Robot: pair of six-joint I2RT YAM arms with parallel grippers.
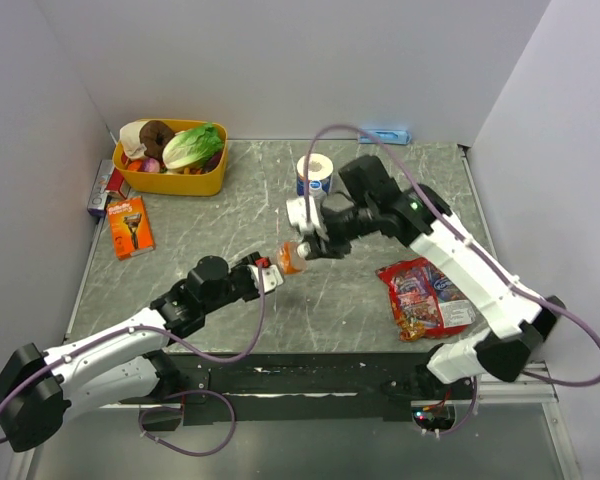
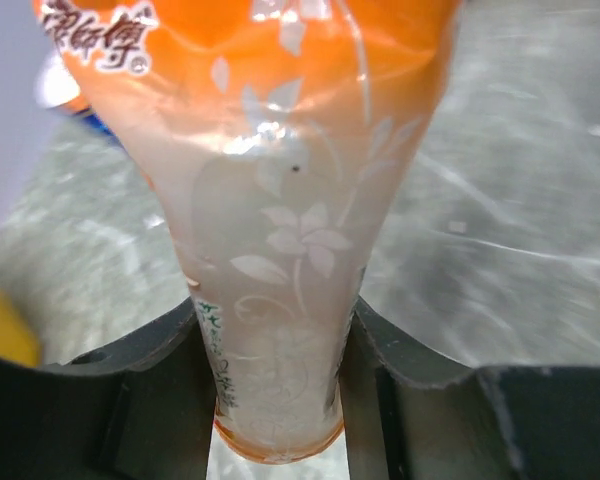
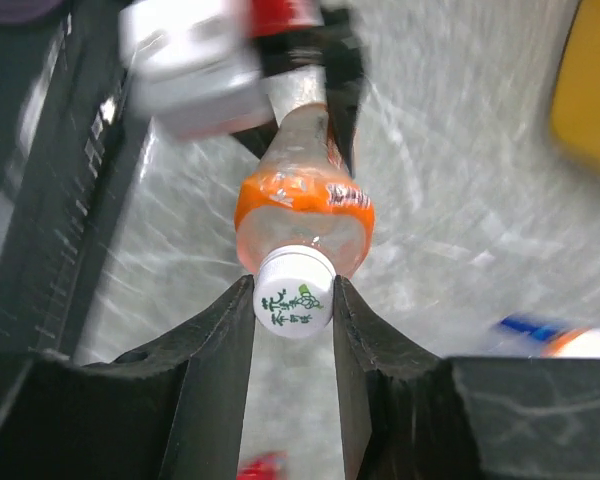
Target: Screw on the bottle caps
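A clear bottle with an orange label (image 1: 291, 257) lies on its side in the air above the middle of the table, held between both arms. My left gripper (image 1: 271, 276) is shut on its bottom end (image 2: 280, 300). My right gripper (image 1: 308, 246) is shut on its white cap with green writing (image 3: 294, 291); a finger (image 3: 220, 340) presses each side of the cap. The bottle's orange label (image 3: 302, 198) shows just behind the cap. The blue caps and the small see-through bottles are out of view.
A yellow tub (image 1: 208, 185) with lettuce and a doughnut stands at the back left, with an orange razor pack (image 1: 130, 226) in front of it. A toilet roll (image 1: 316, 172) stands at the back middle. A red snack bag (image 1: 422, 295) lies at the right.
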